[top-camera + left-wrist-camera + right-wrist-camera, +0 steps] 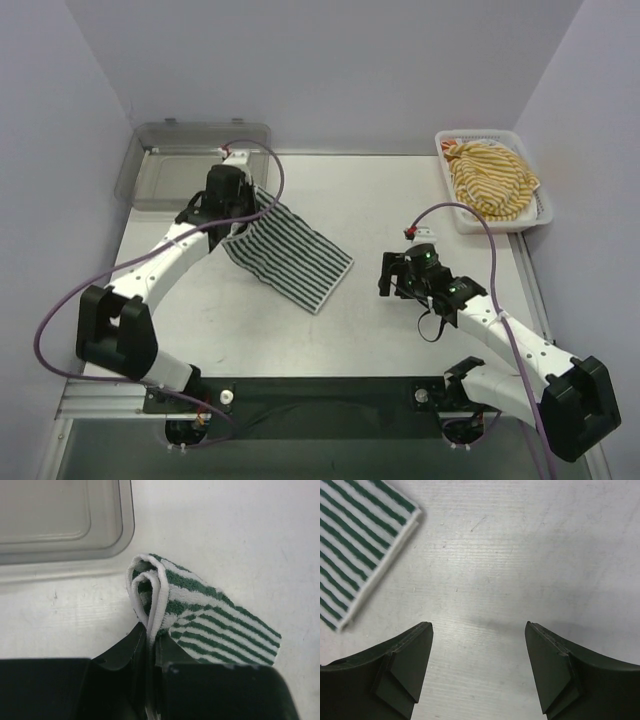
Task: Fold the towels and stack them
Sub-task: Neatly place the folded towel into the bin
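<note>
Left pincer [151, 639] grips a corner of the green-striped towel [290, 255] beside the clear tray [160, 175]. Right pincer [479, 650] stands released (above the table [400, 200]). The yellow-striped towel [490, 178] fills the far-right basket [487, 229]. White tabletop, lilac walls [330, 70].

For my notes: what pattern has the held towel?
The towel has green and white stripes; top external view.

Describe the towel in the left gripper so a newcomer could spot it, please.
At the table's far left sits a clear tray. Beside it is a towel, one edge pinched in the left gripper. Its green stripes set it apart from the yellow towel in the basket.
</note>
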